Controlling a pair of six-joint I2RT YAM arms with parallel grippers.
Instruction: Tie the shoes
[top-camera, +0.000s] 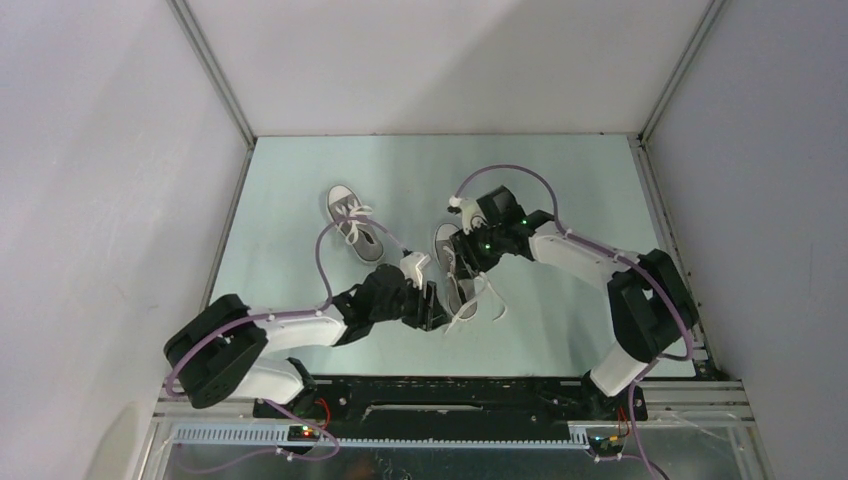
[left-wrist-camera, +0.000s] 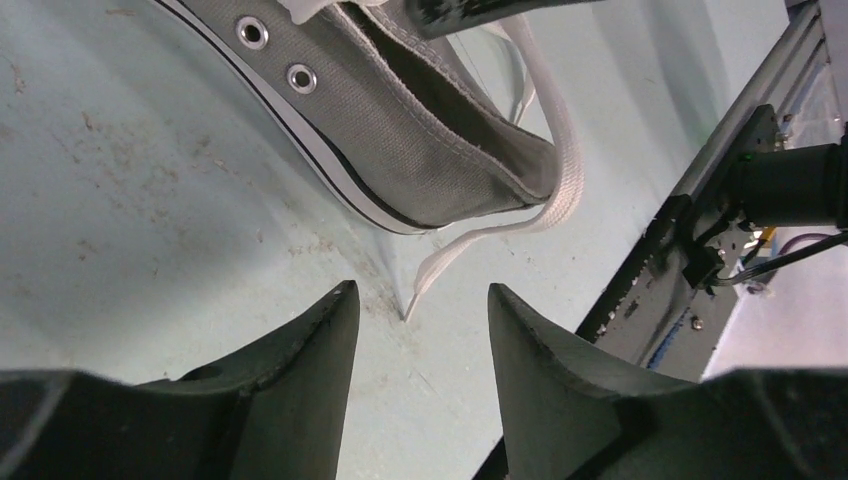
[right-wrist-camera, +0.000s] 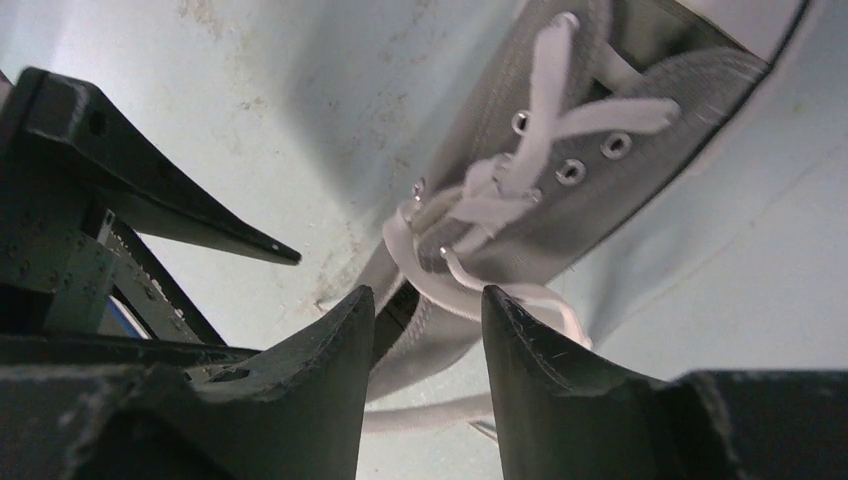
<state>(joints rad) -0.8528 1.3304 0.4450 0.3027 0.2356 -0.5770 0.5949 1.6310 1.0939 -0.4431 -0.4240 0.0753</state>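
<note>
2 grey sneakers on table (top-camera: 560, 180): near sneaker (left-wrist-camera: 420, 140) between both arms, far sneaker (top-camera: 352, 222) at its 10 o'clock. Left gripper (left-wrist-camera: 420, 300) and right gripper (right-wrist-camera: 425, 300) part open, holding nothing. Laces (left-wrist-camera: 562, 180) loose.

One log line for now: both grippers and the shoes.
left gripper: open, empty, behind loose lace end | right gripper: open, over laces of near shoe | far shoe: untouched

The left tool (top-camera: 437, 312) and right tool (top-camera: 464, 246) are crowding the near sneaker (top-camera: 456, 278); bare worktop (top-camera: 580, 170) is lying open beyond, far sneaker (top-camera: 352, 222) sitting apart.
</note>
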